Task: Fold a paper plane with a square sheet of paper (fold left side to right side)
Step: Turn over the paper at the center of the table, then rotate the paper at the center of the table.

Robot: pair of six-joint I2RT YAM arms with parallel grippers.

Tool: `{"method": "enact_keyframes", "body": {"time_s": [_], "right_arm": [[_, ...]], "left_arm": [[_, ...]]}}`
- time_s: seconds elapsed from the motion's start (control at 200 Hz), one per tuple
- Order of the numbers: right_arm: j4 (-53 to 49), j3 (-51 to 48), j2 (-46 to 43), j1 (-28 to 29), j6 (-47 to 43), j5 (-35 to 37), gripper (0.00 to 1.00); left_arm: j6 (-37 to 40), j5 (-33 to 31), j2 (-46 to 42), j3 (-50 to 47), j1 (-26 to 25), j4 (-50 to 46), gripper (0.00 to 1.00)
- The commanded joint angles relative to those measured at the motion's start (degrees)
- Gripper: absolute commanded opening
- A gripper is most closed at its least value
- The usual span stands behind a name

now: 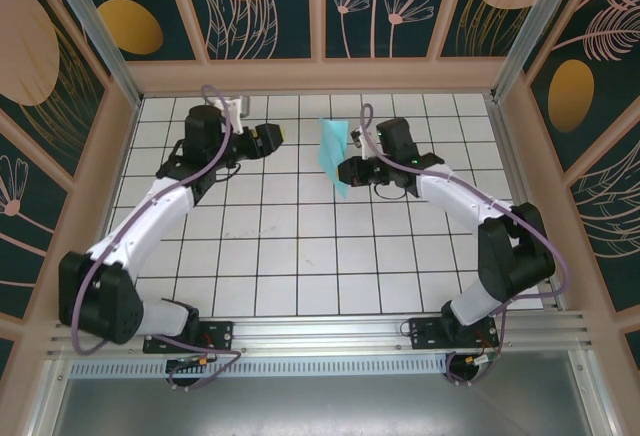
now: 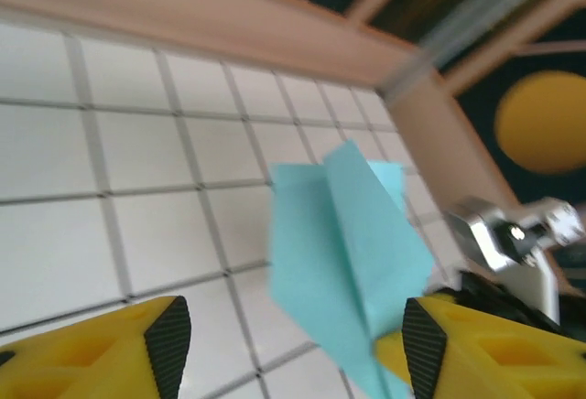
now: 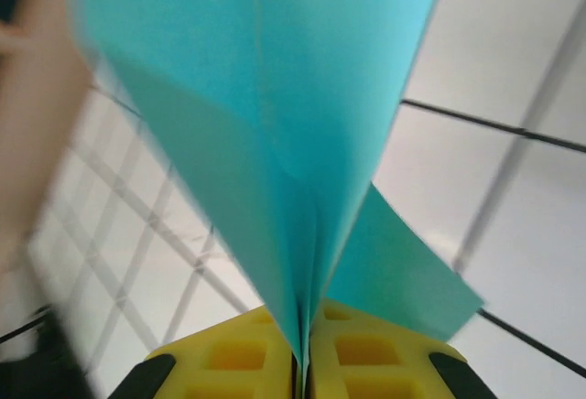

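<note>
Paper plane: my right gripper (image 1: 346, 170) holds the paper plane (image 1: 334, 151) over the far middle of the table (image 1: 300, 256), broad end toward the far wall and pointed end nearer to me.
Look: light turquoise, plain and unmarked; a slim angular dart with one sharp centre crease and flat flaps spreading off it.
Right wrist view: the paper plane (image 3: 275, 134) narrows down into the seam between my two yellow fingers (image 3: 238, 358), and a smaller flap sticks out to the right of the fold.
Right tool: clenched on the folded edge of the plane, jaws pressed together with only the paper between them.
Left tool: my left gripper (image 1: 270, 137) is released, jaws standing wide, hanging to the left of the plane and apart from it, nothing in its grasp.
Left wrist view: the paper plane (image 2: 343, 253) stands beyond the gap of the left gripper (image 2: 295, 339), with layered wings and crisp straight edges.
Paper: thin, matte, smooth; it looks darker where the layers overlap.
Fingers: blocky yellow plastic with hollow cells and black pads at the tips.
Table: glossy white square tiles ruled by thin dark grid lines.
Surround: a pale wooden rail (image 1: 320, 76) along the far edge, and behind it dark teal wall panels (image 1: 265, 6) painted with orange discs and pale leaf outlines.
</note>
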Motion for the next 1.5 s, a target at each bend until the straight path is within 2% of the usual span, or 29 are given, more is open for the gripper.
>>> {"method": "enact_keyframes", "body": {"time_s": [0.0,0.08,0.17,0.455,0.651,0.771,0.941,1.046,1.136,1.221,1.296,1.401,1.496], "right_arm": [[-21.1,7.2,1.5,5.7,-0.8,30.9,0.13],[-27.7,11.0,4.1,10.1,2.6,43.7,0.13],[-33.3,15.0,7.9,14.0,5.5,53.2,0.13],[-44.2,26.4,25.4,22.5,6.5,67.7,0.15],[-44.6,30.4,33.6,25.5,5.0,68.8,0.26],[-42.3,29.6,33.0,26.2,3.4,64.5,0.40],[-36.9,24.9,24.1,26.3,2.1,54.8,0.57],[-33.5,21.4,16.5,26.0,1.9,48.8,0.66],[-30.2,18.2,10.3,24.2,2.3,43.8,0.68],[-25.9,13.9,4.9,20.5,2.5,39.1,0.68],[-19.2,8.2,0.0,15.4,2.3,32.0,0.68],[-6.2,-2.7,-7.1,5.9,2.9,17.1,0.68],[3.9,-10.7,-11.0,-2.2,5.0,5.2,0.68]], "left_arm": [[3.2,-19.6,-5.7,-3.4,0.2,-4.9,0.68],[2.3,-23.8,-8.4,-5.2,0.2,-4.6,0.69],[1.6,-25.9,-10.1,-8.1,0.2,-4.4,0.70],[-0.2,-29.9,-12.3,-10.1,0.2,-5.2,0.72],[-0.6,-29.9,-13.4,-11.0,0.2,-5.1,0.72],[-0.8,-29.2,-13.3,-11.4,0.2,-5.2,0.72],[-1.4,-25.8,-12.7,-11.8,0.2,-5.1,0.72],[-2.0,-20.0,-11.6,-13.3,0.2,-3.0,0.73],[-2.4,-11.0,-9.2,-14.5,0.2,0.3,0.71],[-5.3,-1.3,-5.3,-15.9,0.1,4.6,0.69],[-9.5,5.6,-1.7,-17.7,-0.6,10.7,0.68],[-13.8,9.7,3.8,-18.5,-3.7,17.1,0.68],[-16.4,10.4,9.0,-16.6,-6.6,19.4,0.69]]}}
